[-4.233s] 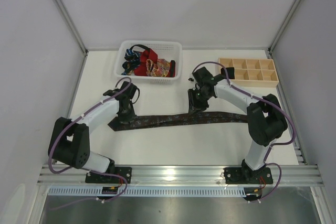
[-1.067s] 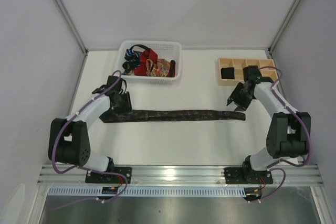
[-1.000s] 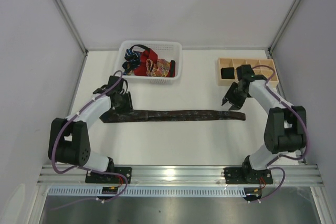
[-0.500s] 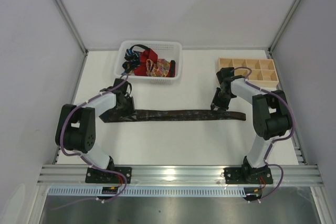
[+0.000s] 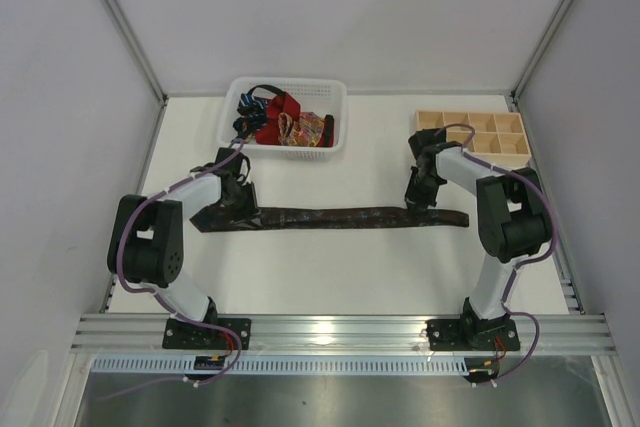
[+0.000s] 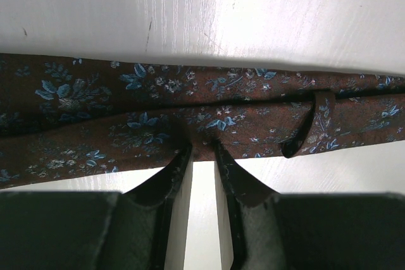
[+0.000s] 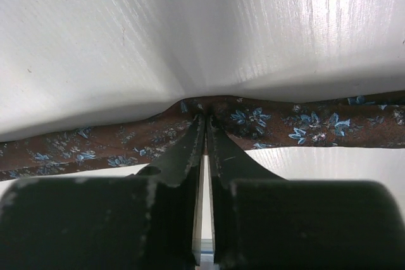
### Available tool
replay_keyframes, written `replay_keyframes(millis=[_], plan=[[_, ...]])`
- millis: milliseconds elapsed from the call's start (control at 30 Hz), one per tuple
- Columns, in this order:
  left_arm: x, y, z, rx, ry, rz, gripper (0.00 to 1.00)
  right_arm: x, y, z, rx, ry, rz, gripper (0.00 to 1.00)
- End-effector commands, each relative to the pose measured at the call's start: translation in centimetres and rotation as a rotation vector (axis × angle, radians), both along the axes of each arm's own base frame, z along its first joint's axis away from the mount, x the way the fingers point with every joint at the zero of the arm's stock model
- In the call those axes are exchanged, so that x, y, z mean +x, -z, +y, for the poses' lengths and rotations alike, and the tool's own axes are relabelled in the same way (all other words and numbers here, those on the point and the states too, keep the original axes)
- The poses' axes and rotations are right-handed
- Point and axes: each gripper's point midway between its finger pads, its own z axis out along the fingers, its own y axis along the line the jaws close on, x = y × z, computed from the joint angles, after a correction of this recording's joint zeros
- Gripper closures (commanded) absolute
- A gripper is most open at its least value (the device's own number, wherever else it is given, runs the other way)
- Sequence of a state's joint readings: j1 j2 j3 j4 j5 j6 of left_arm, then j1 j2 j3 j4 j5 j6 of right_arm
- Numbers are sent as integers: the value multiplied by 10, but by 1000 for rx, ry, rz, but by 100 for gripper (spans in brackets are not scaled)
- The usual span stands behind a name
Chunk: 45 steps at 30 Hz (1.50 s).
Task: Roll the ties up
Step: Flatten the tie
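Dark fingers of the right gripper [image 7: 204,118] were pressed almost together, pinching an edge of the tie [image 5: 340,215] just short of its right tip. From there the tie ran nearly straight leftward across the table [image 5: 330,267] to the left gripper [image 6: 202,147], whose narrowly parted fingers nipped a pucker of cloth near the wide end. Rolling would probably have to travel along that left-right axis.

Left claw [image 6: 201,148] low and narrowly parted; right claw [image 7: 204,121] low, pinched almost shut
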<state>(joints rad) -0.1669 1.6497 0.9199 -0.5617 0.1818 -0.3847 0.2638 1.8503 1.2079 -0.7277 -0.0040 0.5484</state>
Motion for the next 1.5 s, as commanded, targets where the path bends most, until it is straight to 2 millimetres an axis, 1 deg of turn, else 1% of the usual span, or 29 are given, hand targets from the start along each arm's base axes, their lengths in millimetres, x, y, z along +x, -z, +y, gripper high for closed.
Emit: replay_keyframes(millis=[0,67,200,367,533,767,900,1000,1100,1200,1467], plan=[[-13,28,12,58,19,50,74,10,-1,-7,-61,-17,-20,95],[-14,29,12,59,18,58,74,17,-14,-3,-56,-28,-45,100],[-13,27,12,58,22,54,74,15,-32,3,-44,-53,-61,100],[-12,27,15,65,24,56,74,5,-45,8,-10,-66,-51,100],[-16,25,17,70,29,56,74,-6,-49,10,-8,-86,-55,100],[-20,26,18,71,29,62,74,-16,-32,4,-40,-96,-19,100],[-22,27,19,76,34,63,74,-19,-25,3,-44,-96,-9,100],[-23,26,20,74,33,62,74,-20,-19,-2,-73,-101,-7,100],[-25,25,21,76,34,63,74,-14,-16,-6,-95,-113,-20,100],[-24,26,21,77,36,61,74,-9,-11,-5,-103,-127,-20,100],[-20,23,21,77,27,48,74,4,-8,-9,-123,-137,-33,100]])
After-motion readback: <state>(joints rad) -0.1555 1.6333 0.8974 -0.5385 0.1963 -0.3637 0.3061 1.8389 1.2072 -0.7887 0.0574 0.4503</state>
